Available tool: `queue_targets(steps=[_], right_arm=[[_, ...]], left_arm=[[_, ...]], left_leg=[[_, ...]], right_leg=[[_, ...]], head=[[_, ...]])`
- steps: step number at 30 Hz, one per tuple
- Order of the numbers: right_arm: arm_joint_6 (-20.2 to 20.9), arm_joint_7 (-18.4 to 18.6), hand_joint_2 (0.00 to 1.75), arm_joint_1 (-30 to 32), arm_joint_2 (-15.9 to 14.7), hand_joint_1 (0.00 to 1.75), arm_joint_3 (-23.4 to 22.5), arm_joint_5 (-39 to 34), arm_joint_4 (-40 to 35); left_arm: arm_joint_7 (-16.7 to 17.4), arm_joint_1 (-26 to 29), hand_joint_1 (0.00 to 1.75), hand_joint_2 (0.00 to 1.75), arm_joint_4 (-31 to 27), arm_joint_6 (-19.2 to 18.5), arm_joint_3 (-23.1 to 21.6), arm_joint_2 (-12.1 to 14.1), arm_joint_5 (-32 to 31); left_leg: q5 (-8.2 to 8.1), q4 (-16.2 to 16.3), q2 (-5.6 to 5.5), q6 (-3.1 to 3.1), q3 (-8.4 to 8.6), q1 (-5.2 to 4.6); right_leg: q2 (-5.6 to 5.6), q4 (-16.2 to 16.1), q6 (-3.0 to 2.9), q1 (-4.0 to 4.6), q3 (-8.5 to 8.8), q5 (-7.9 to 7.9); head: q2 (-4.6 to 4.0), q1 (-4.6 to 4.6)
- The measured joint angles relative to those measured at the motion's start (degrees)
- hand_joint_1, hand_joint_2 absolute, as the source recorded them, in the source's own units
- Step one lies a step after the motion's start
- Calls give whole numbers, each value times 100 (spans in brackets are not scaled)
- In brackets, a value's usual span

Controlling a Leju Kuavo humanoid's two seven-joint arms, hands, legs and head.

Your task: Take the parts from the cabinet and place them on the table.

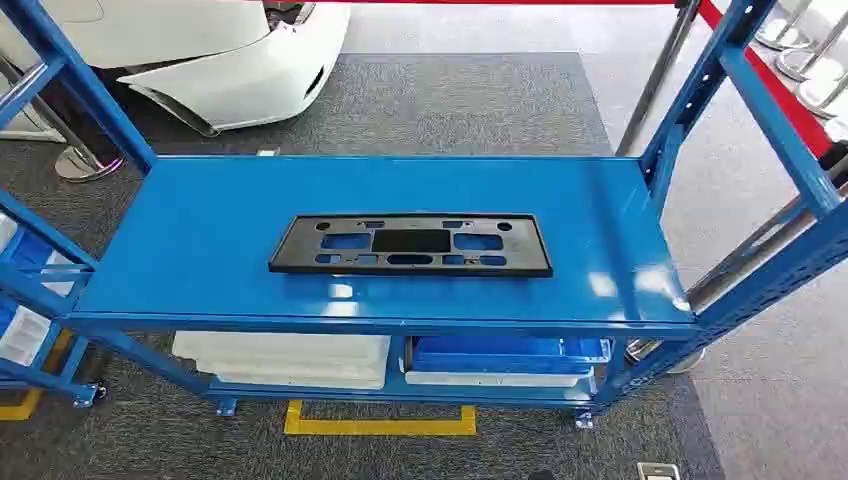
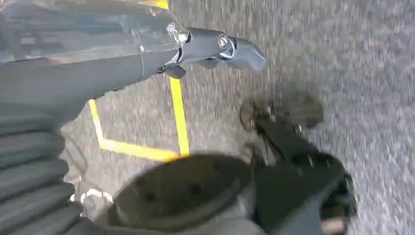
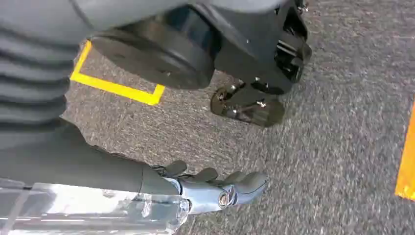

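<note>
Plate (image 1: 411, 245) lies flat mid-shelf (image 1: 200, 250) on the blue rack, untouched, nothing over it, so a reach from above looks open. Head view gives the rack. Wrist views give the carpet: left hand (image 2: 215, 49) and right hand (image 3: 220, 188) hang empty, fingers extended, apart from everything. Pickup not yet begun.
</note>
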Motion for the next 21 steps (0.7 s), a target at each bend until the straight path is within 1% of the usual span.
queue_targets(steps=[3, 4, 5, 12, 17, 21], right_arm=[[44, 66, 175, -88, 0, 0, 213, -112, 35], [48, 88, 175, -123, -2, 0, 310, -153, 48], [53, 110, 0, -158, -2, 0, 374, -184, 57], [118, 276, 0, -374, -30, 0, 994, -429, 157], [155, 398, 0, -542, -77, 0, 1452, -610, 236], [33, 468, 0, -676, -125, 0, 1780, -908, 313]], left_arm=[[77, -96, 0, 175, 4, -9, -307, -55, 399], [107, -134, 0, 0, 4, -15, -422, -74, 542], [125, -170, 0, 0, 4, -17, -517, -92, 650], [311, -420, 0, 0, 42, -9, -1351, -203, 1490], [456, -595, 0, 0, 124, 37, -1953, -210, 2128], [547, -728, 0, 0, 216, 142, -2399, -208, 2635]], left_leg=[[0, 1, 0, 0, -1, -1], [0, 2, 0, 0, -1, -1], [0, 2, 0, 0, -1, -1], [-1, 2, 0, 1, -1, -1], [0, 4, -7, 1, 0, -2], [2, 4, -12, 4, 0, -1]], right_leg=[[0, 0, 0, -1, -1, 0], [0, 0, 0, -1, -1, 0], [0, 0, 0, -1, -1, 0], [0, 0, 0, -2, -1, 0], [-4, 0, 0, -6, -2, 1], [-5, 0, 0, -12, -1, 0]], head=[[0, 2], [0, 4], [0, 7], [0, 4], [0, -4], [0, -13]])
